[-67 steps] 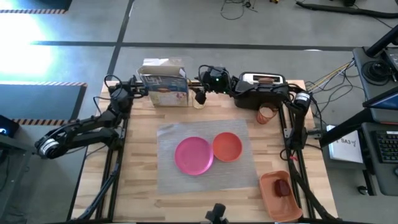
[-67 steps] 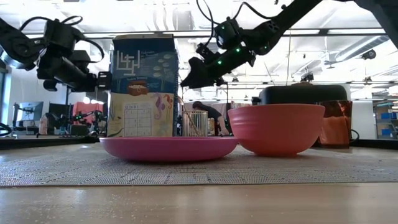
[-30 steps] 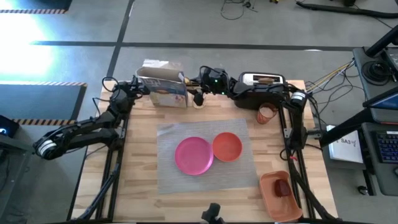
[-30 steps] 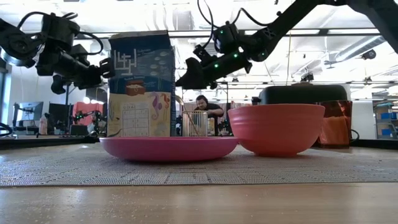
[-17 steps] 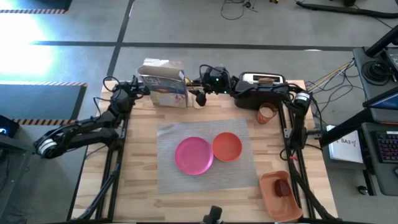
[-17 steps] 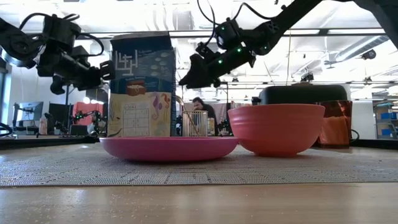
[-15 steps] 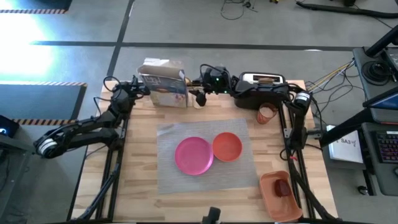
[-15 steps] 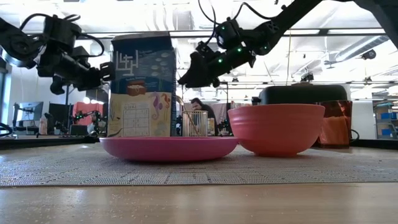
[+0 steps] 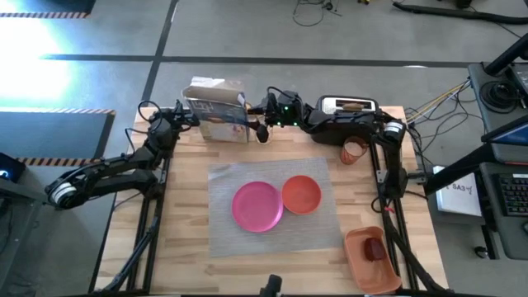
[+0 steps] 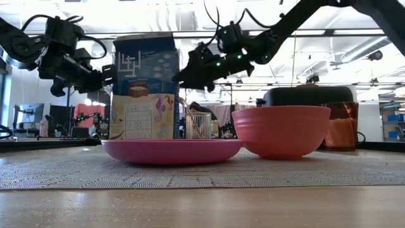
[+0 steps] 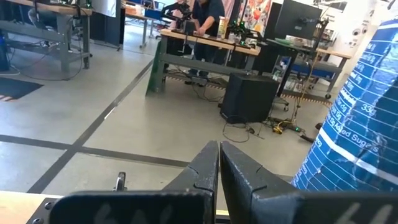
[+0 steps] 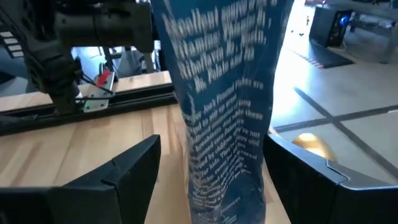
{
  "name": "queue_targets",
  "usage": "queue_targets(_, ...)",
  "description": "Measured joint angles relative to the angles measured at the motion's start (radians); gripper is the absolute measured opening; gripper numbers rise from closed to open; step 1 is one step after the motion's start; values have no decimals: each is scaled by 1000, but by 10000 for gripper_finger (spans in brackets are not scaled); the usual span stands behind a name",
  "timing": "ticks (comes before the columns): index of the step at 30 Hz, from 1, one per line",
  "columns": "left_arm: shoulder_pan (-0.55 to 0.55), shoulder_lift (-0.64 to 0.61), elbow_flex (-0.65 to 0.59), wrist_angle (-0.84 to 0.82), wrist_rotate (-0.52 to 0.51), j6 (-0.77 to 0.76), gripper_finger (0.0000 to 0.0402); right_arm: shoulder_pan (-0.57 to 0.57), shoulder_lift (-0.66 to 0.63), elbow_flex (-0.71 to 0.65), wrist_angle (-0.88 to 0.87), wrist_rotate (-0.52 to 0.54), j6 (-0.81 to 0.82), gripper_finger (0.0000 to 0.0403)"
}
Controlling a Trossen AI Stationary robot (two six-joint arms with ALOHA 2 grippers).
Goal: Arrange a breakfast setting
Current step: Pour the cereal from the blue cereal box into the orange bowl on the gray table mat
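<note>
Straddling the blue cereal carton [image 12: 224,106] with partly open right gripper [image 12: 208,168]; left gripper [image 11: 219,163] pinched closed beside it (round pink plate [image 9: 257,206] and orange bowl [image 9: 302,195] sitting on grey rectangular placemat [image 9: 272,239]).

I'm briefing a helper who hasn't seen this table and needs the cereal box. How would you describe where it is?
Start at the wooden table and go to its far edge, behind the grey placemat. The cereal box stands upright there, left of the black-and-silver toaster, with the open right gripper at its side. It is the only tall blue printed carton there.
</note>
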Motion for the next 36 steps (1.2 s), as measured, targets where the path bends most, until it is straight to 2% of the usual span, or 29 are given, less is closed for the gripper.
queue_targets(6,0,0,0,0,0,-1,0,0,106,103,-1,-2,14,274)
queue_targets(10,0,0,0,0,0,-2,0,0,188,189,-21,-54,40,274)
queue_targets(16,2,0,0,0,-11,0,0,2,230,273,-85,-103,17,274)
queue_targets(28,1,0,0,0,-4,0,0,6,234,297,-91,-102,-51,270)
queue_targets(36,1,0,0,0,-3,0,0,10,264,299,-24,-101,-38,226)
